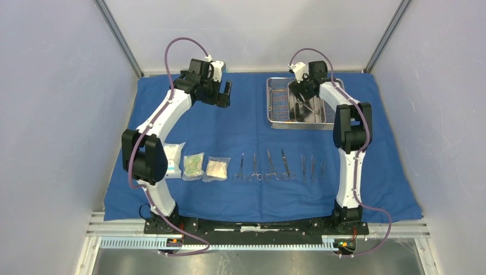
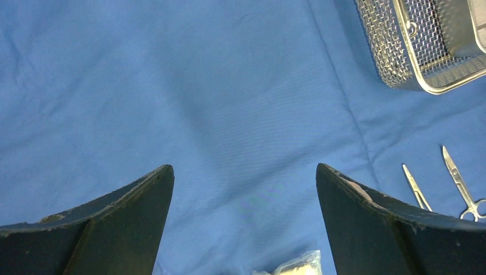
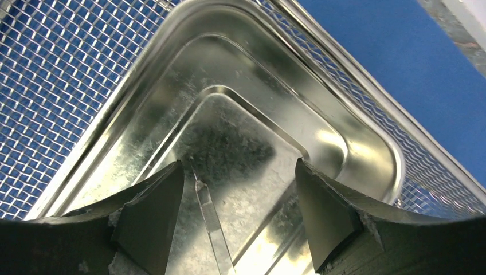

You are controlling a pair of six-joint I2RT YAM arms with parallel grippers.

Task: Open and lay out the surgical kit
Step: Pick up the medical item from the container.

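the blue cloth wrap (image 1: 252,129) lies spread flat and fills the middle of the top view. the steel mesh tray (image 1: 274,112) sits on it in the upper right, with the inner pan (image 1: 321,114) in the tray's middle. along the lower middle of the cloth the slim instruments (image 1: 269,166) lie in a row side by side, each apart from the next. left of them lie the three clear packets (image 1: 195,166), the leftmost partly hidden behind the left arm's elbow.

the left jaws hang over bare cloth in the upper left of centre, spread wide and holding nothing. in the left wrist view the two dark fingers (image 2: 114,229) fill the lower corners with only cloth between them. a corner of the tray (image 2: 401,63) shows at upper right, two instrument tips (image 2: 455,172) at the right edge, and a packet's edge (image 2: 298,264) at the bottom.

the right jaws reach down into the pan (image 3: 240,132), also parted. one slim instrument (image 3: 212,223) lies on the pan floor between the fingers (image 3: 155,217), nearer the finger on the frame's left and not clamped. whether it touches that finger cannot be told.
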